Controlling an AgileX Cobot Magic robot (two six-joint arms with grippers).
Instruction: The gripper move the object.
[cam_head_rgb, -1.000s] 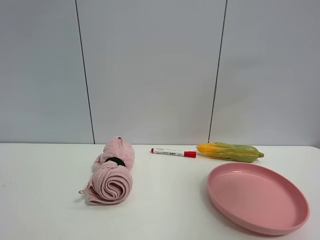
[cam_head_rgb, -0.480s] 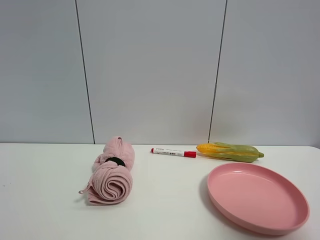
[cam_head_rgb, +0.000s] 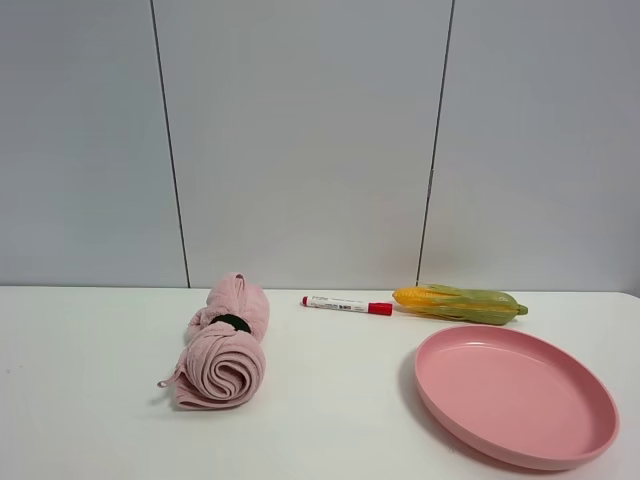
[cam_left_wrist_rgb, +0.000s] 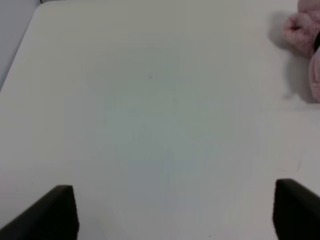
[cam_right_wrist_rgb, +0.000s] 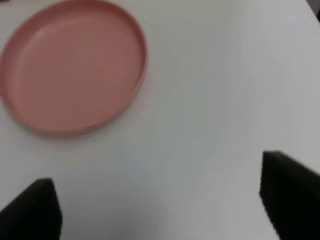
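The toy corn cob lies on the white table near the back wall, yellow kernels to the left, green husk tip to the right, just behind the pink plate. Neither arm shows in the exterior high view. My left gripper is open and empty over bare table, with the pink towel at the edge of its view. My right gripper is open and empty over bare table, apart from the pink plate. The corn does not show in either wrist view.
A red-capped white marker lies just left of the corn. A rolled pink towel with a dark band lies left of centre. The grey panelled wall stands right behind the table.
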